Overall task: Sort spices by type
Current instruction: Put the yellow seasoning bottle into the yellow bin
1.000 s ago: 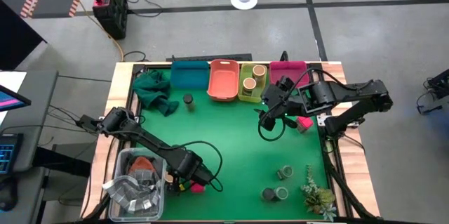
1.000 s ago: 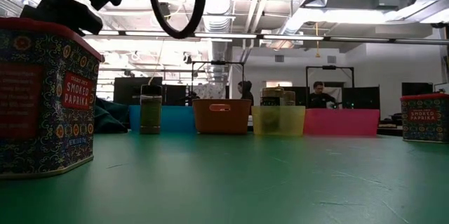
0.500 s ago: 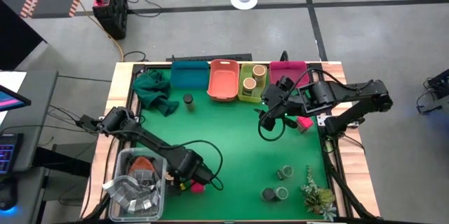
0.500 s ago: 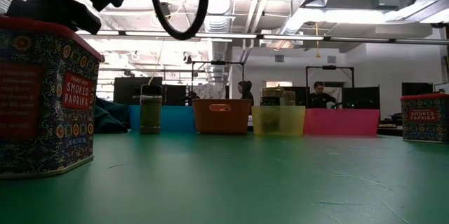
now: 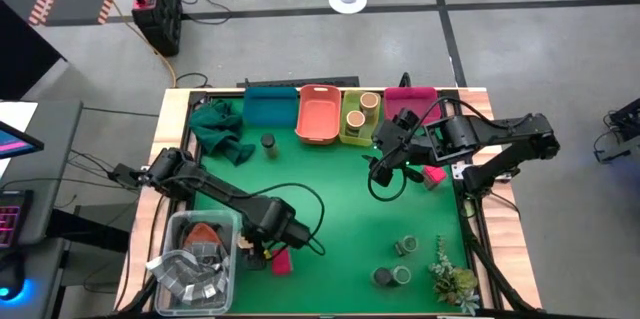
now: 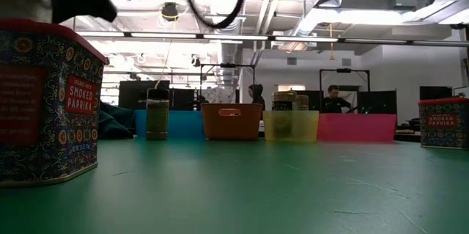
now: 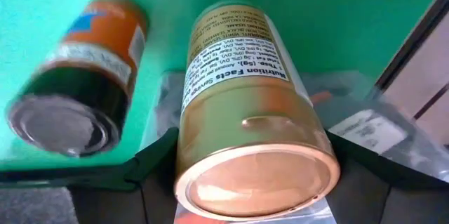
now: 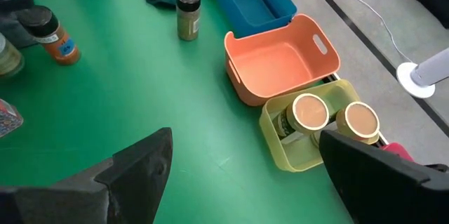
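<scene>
My left gripper is at the near left, beside the clear tub, shut on a tan-topped spice cylinder. A dark-lidded jar with an orange label stands on the green mat just beside it. A pink paprika box sits next to them. My right gripper hangs open above the mat's right half, with nothing between its fingers. Two tan-topped cylinders stand in the yellow-green tray. Another dark-lidded jar stands near the teal tray. Green-topped jars sit at the near right. My left gripper pinches the tan-topped cylinder between its two fingers, on opposite sides of the body just under the tan lid. The fingers come steeply from above. The cylinder sits tilted with its lid toward the wrist. Its own body hides its foot.
An orange tray and a pink tray line the far edge. A green cloth lies at the far left. A second pink box sits by the right arm. A plant sprig is at the near right. The clear tub holds grey packets.
My left gripper has risen and shifted a little toward the table's right and far side, carrying the tan-topped cylinder with it. The pink box beside it now shows more fully from above. In the low view its dark shape has gone up from the paprika tin.
</scene>
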